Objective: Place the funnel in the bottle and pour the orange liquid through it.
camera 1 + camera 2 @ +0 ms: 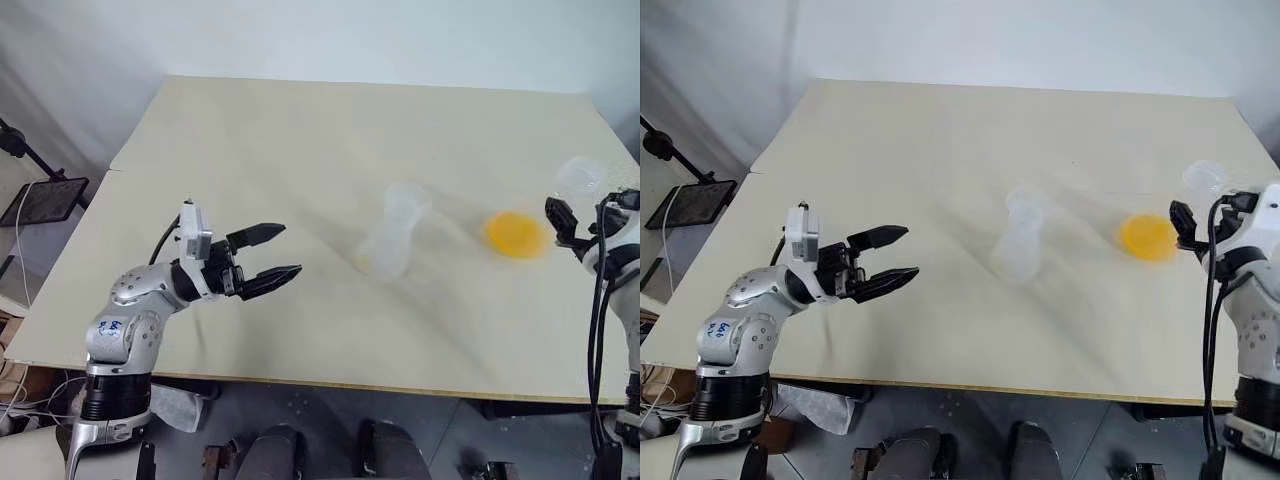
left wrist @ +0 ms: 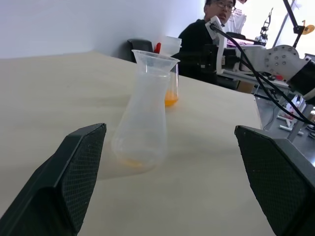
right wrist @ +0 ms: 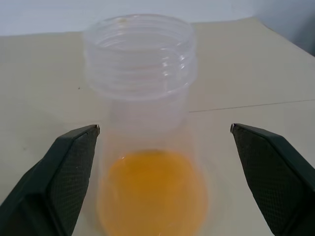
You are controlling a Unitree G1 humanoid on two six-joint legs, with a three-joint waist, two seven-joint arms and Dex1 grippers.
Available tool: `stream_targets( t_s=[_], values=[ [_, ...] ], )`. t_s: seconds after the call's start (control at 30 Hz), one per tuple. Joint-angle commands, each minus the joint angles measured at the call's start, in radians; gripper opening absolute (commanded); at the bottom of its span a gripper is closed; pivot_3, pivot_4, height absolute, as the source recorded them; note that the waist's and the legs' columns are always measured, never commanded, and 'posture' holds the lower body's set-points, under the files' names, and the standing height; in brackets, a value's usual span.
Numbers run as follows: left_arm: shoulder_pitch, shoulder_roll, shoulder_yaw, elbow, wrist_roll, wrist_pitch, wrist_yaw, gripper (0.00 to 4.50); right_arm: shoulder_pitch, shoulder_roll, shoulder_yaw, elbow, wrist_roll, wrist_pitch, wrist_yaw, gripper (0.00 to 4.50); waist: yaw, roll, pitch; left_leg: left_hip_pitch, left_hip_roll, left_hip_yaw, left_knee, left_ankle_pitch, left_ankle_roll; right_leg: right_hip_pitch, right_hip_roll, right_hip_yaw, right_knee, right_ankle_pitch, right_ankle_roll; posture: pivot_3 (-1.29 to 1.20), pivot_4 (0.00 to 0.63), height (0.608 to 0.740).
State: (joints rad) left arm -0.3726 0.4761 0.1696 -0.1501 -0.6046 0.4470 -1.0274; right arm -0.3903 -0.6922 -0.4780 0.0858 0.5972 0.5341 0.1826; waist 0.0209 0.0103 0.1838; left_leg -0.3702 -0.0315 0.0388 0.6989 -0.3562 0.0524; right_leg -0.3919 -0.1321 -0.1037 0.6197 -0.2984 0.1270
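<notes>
Head view: bottle (image 1: 392, 243) stands mid-bench (image 1: 300, 180), funnel (image 1: 407, 197) already seated in its neck; my left pincer (image 1: 268, 256) gapes empty, well apart. Right wrist view: my right pincer (image 3: 165, 162) spread wide around the flask (image 3: 145, 123) of orange liquid (image 3: 152, 194); thin slick plastic, light, so I'd grip the body under the threaded neck

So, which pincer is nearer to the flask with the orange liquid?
The right. The right pincer is open, with the flask of orange liquid directly before its fingers. The left pincer is far across the table, beyond the bottle.
</notes>
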Motion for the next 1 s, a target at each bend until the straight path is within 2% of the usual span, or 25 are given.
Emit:
stream_targets(
  t_s=[0.03, 0.43, 0.53, 0.67, 0.73, 0.8, 0.87, 1.0],
  values=[
    [-0.014, 0.024, 0.008, -0.018, -0.021, -0.007, -0.001, 4.44, -0.071, 0.014, 0.008, 0.090, -0.046, -0.093, 0.049, 4.50, -0.001, 0.000, 0.000, 0.000, 0.000, 0.001, 0.000, 0.000, 0.000, 0.000, 0.000, 0.000, 0.000, 0.000, 0.000, 0.00, 0.150, 0.740],
    [-0.019, 0.027, 0.000, -0.018, -0.025, -0.011, 0.000, 4.44, -0.206, 0.043, 0.015, 0.289, -0.122, -0.257, 0.110, 4.50, -0.003, 0.000, 0.000, 0.000, 0.000, 0.000, 0.000, 0.000, 0.000, 0.000, 0.000, -0.001, -0.001, 0.000, 0.000, 0.00, 0.150, 0.740],
    [-0.013, 0.029, 0.001, -0.018, -0.023, -0.014, 0.000, 4.50, -0.209, 0.050, 0.010, 0.295, -0.120, -0.274, 0.120, 3.87, -0.004, 0.000, 0.000, 0.000, 0.000, 0.000, 0.000, 0.000, 0.000, 0.000, 0.000, -0.001, -0.001, 0.000, 0.000, 0.00, 0.150, 0.740],
    [-0.009, 0.030, 0.001, -0.016, -0.020, -0.016, -0.001, 4.50, -0.200, 0.060, 0.014, 0.289, -0.127, -0.293, 0.131, 2.55, -0.004, 0.000, 0.000, 0.000, 0.000, 0.000, 0.000, 0.000, 0.000, 0.000, 0.000, -0.001, -0.001, 0.000, 0.000, 0.00, 0.150, 0.740],
    [-0.008, 0.030, 0.001, -0.013, -0.019, -0.017, -0.002, 4.50, -0.198, 0.065, 0.017, 0.285, -0.133, -0.299, 0.135, 2.52, -0.008, 0.000, 0.000, 0.000, 0.000, 0.000, 0.000, 0.000, 0.000, 0.000, 0.000, -0.001, -0.001, 0.000, 0.000, 0.00, 0.150, 0.740],
    [-0.004, 0.030, 0.000, -0.009, -0.016, -0.021, -0.003, 4.50, -0.178, 0.075, 0.017, 0.221, -0.114, -0.304, 0.166, 2.52, -0.009, 0.000, 0.000, 0.000, 0.000, 0.000, -0.001, 0.000, 0.000, 0.000, 0.000, -0.001, -0.001, 0.000, 0.000, 0.00, 0.150, 0.740],
    [-0.002, 0.027, -0.001, -0.006, -0.015, -0.026, -0.004, 4.50, -0.128, 0.066, 0.046, 0.052, -0.099, -0.299, 0.222, 2.52, -0.009, 0.002, 0.001, 0.000, 0.001, 0.000, -0.001, 0.000, -0.001, 0.000, 0.000, 0.000, -0.001, 0.000, 0.000, 0.00, 0.150, 0.740],
    [0.002, 0.024, -0.006, 0.002, -0.010, -0.036, -0.003, 4.50, -0.062, 0.060, 0.107, -0.191, -0.065, -0.184, 0.238, 2.52, -0.013, 0.007, 0.004, -0.001, 0.000, 0.000, -0.001, 0.000, -0.001, -0.001, 0.000, 0.000, -0.001, 0.000, 0.000, 0.00, 0.150, 0.740]
  ],
)
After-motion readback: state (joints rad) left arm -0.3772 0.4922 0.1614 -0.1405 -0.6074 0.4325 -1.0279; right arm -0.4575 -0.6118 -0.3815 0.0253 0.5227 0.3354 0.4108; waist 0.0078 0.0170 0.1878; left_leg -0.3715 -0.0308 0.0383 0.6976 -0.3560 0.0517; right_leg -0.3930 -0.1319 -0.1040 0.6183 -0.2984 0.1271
